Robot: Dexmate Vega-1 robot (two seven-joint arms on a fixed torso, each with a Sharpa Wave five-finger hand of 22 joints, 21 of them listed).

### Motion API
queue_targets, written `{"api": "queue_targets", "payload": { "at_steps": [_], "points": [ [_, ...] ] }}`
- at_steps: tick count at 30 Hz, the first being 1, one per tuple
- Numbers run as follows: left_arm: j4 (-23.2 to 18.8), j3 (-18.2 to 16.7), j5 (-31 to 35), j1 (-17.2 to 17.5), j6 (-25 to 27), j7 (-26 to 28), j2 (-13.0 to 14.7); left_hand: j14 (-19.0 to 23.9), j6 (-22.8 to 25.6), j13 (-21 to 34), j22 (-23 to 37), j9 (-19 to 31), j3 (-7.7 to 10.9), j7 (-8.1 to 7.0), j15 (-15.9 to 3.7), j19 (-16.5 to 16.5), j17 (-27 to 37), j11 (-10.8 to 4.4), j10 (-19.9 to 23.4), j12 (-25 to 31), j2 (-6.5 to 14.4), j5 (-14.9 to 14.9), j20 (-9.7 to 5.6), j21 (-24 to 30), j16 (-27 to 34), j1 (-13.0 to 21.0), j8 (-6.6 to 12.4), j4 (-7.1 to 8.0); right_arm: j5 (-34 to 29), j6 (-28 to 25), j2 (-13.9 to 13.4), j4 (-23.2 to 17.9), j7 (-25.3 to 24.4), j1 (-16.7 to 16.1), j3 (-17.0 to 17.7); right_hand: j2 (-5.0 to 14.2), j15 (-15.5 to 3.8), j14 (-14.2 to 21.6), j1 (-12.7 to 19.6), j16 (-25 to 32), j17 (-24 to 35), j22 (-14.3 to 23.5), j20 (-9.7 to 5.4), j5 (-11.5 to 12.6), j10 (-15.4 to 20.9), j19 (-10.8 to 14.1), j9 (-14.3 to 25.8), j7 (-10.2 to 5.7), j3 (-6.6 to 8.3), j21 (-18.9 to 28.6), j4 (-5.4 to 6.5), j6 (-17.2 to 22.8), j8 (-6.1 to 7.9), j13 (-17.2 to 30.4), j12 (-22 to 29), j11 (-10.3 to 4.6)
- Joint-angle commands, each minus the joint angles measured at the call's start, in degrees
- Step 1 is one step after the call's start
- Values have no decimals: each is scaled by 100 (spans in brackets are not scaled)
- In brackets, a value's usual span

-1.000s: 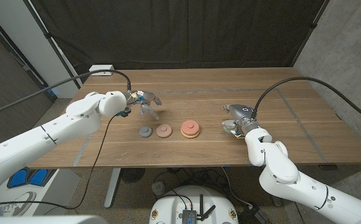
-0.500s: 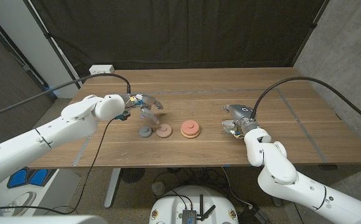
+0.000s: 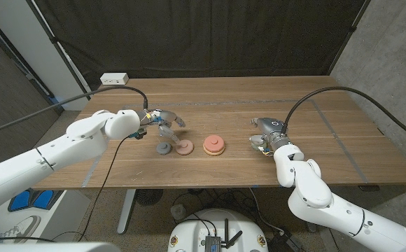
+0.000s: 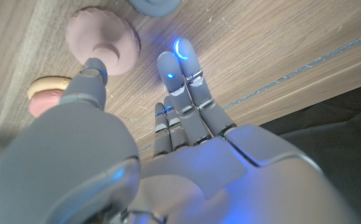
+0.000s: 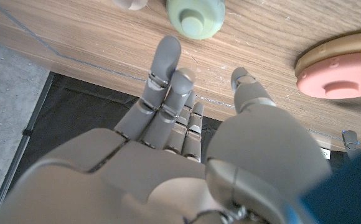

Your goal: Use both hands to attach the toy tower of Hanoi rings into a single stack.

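Observation:
A blue-grey ring and a pink ring lie side by side left of the table's middle. To their right sits a salmon ring on a wider tan ring. My left hand hovers just behind the blue-grey ring, fingers spread and holding nothing. Its wrist view shows the pink ring and the blue-grey ring beyond the fingertips. My right hand stands right of the stack, fingers apart and holding nothing. A pale green ring lies just past the fingers of that hand.
The wooden table has bare wood at the back and on the right. A white power box sits at its back left corner. Black cables run to both wrists. A dark curtain hangs behind.
My left hand has moved right and nearer, closing in over the blue-grey and pink rings. The right hand and all rings have stayed put.

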Motion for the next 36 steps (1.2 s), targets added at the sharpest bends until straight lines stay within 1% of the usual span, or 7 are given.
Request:
{"api": "queue_targets", "payload": {
  "at_steps": [1,9,14,22,30,32,36],
  "points": [
    [-109,-58,165,150,-214,102,31,56,32,1,2,-4,-14,-10,-463,43,9,1,49,32,-5,-14,-652,25,30,68,36,4,-50,-58,28,25,56,41,-37,3,-47,-7,-63,3,8,8,-276,41,36,-36,18,-14,7,-12,9,23,3,36,7,-22],
    [-167,-47,367,234,-287,108,41,59,40,-2,1,-5,-26,-15,-463,39,1,-10,44,32,-11,-17,-653,26,44,73,39,8,-68,-87,39,45,98,80,-57,9,-47,-4,-83,2,14,7,-277,48,51,-35,18,-12,9,-16,11,36,2,38,5,-16],
    [-239,-46,516,282,-298,43,76,44,-34,-4,-1,-6,-45,-39,-462,2,-7,-38,-25,8,-35,-21,-614,16,51,66,12,10,-114,-100,46,64,149,127,-89,11,-48,-3,-83,3,18,7,-279,52,55,-34,18,-15,13,-17,5,44,1,40,3,-17],
    [-222,-14,700,313,-303,-38,17,8,-67,4,-5,-6,-72,-49,-459,-19,-38,-63,-69,5,-70,-27,-602,8,42,56,8,12,-152,-93,95,106,198,186,-126,1,-51,-14,-53,-1,10,6,-283,59,58,-33,18,-27,24,-21,-22,46,-3,43,0,-29],
    [-198,23,818,269,-195,-214,-62,-23,-239,4,-7,-8,-100,-14,-458,-77,-45,22,-202,-29,-86,-33,-574,-10,57,40,-38,25,-193,-122,121,112,229,196,-138,4,-50,-6,-41,5,11,8,-280,65,68,-29,19,-28,30,-22,-29,65,-2,44,-3,-33],
    [-224,61,922,248,-117,-293,-86,-68,-305,0,-9,-10,-122,-8,-456,-171,-62,26,-267,-45,-106,-41,-536,-43,45,15,-49,33,-210,-127,120,115,246,204,-148,5,-50,-16,-38,-6,-1,8,-280,67,79,-27,19,-40,32,-22,-31,67,-4,46,0,-26],
    [-197,86,967,229,-166,-320,-106,-111,-361,-1,-12,-12,-152,-13,-454,-195,-81,18,-294,-45,-138,-54,-555,-59,35,-18,-56,40,-220,-124,138,136,271,223,-156,6,-50,-13,-37,-5,-2,9,-279,70,77,-25,19,-23,32,-23,-32,64,-9,51,-3,-36]
  ]
}}
